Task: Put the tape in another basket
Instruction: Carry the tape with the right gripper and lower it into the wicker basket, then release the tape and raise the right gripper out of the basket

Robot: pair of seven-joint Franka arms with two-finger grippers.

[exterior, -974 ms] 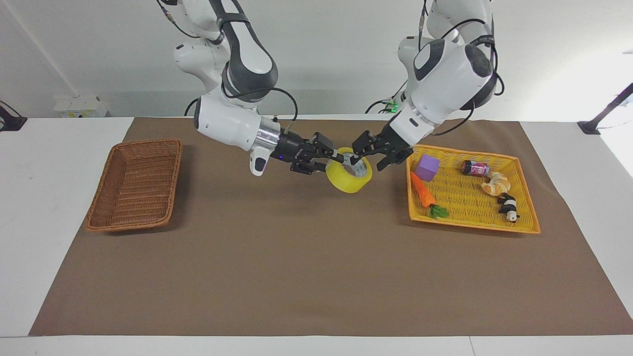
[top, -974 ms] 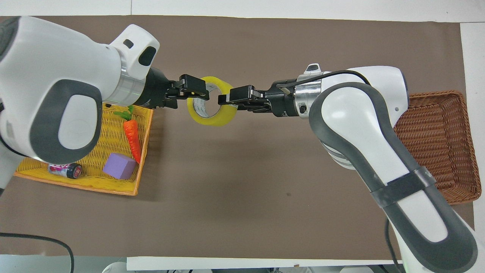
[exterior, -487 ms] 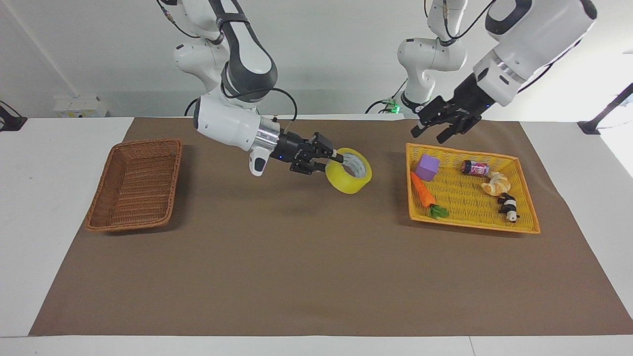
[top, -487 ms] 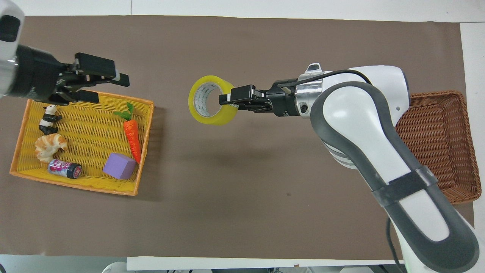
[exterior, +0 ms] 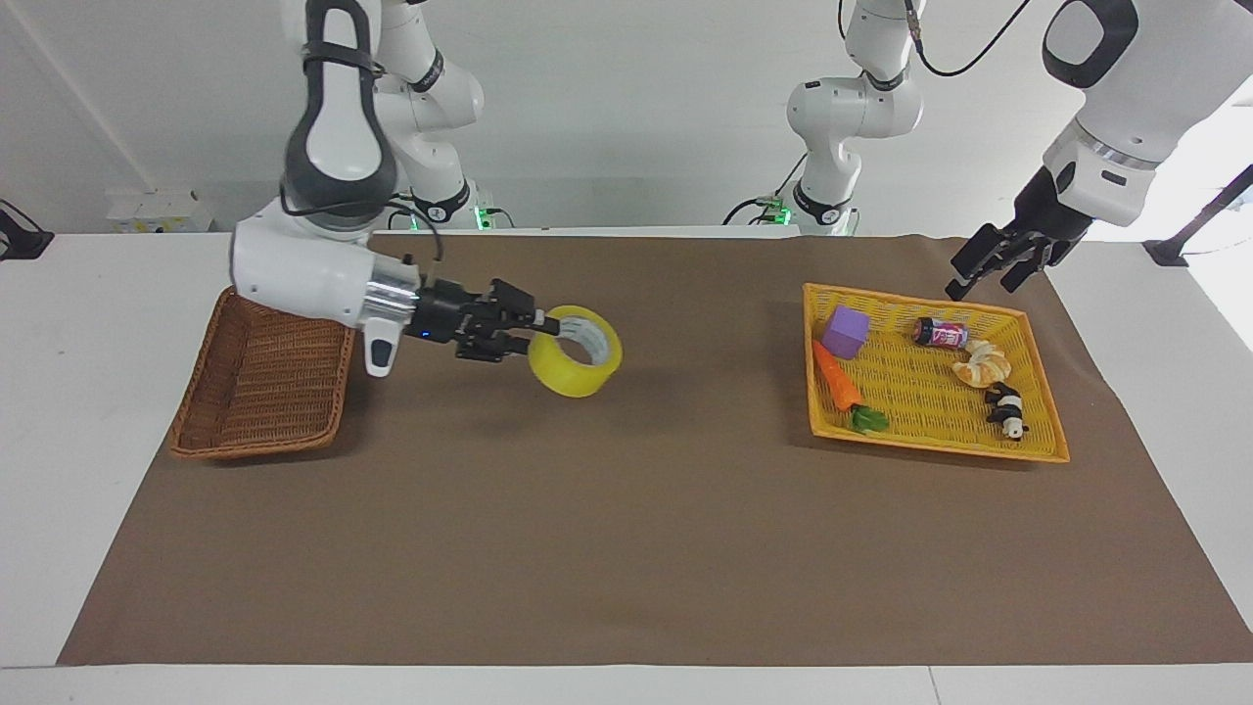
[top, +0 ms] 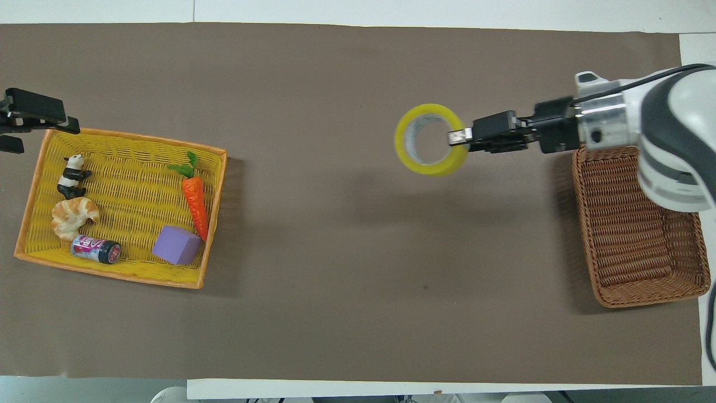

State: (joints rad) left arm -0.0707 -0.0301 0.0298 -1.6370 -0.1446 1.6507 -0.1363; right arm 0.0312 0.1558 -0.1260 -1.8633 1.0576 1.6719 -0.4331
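Note:
The yellow tape (exterior: 574,378) is a ring with a white core. It hangs tilted in the air over the brown mat, beside the dark-brown wicker basket (exterior: 256,446). My right gripper (exterior: 541,329) is shut on the tape's rim, one finger inside the ring, and its wrist is over the basket's edge. In the overhead view the tape (top: 430,169), the right gripper (top: 456,137) and the basket (top: 649,296) show the same. My left gripper (exterior: 991,266) is open and empty, raised over the corner of the yellow-orange basket (exterior: 910,392); it also shows in the overhead view (top: 19,126).
The yellow-orange basket (top: 123,179) holds a purple cube (top: 177,244), a carrot (top: 196,204), a can (top: 95,249), a croissant (top: 72,215) and a toy panda (top: 71,176). The brown mat (top: 335,268) covers the table between the baskets.
My left gripper let go of the tape and pulled back up over the yellow-orange basket. My right gripper carried the tape toward the dark-brown basket.

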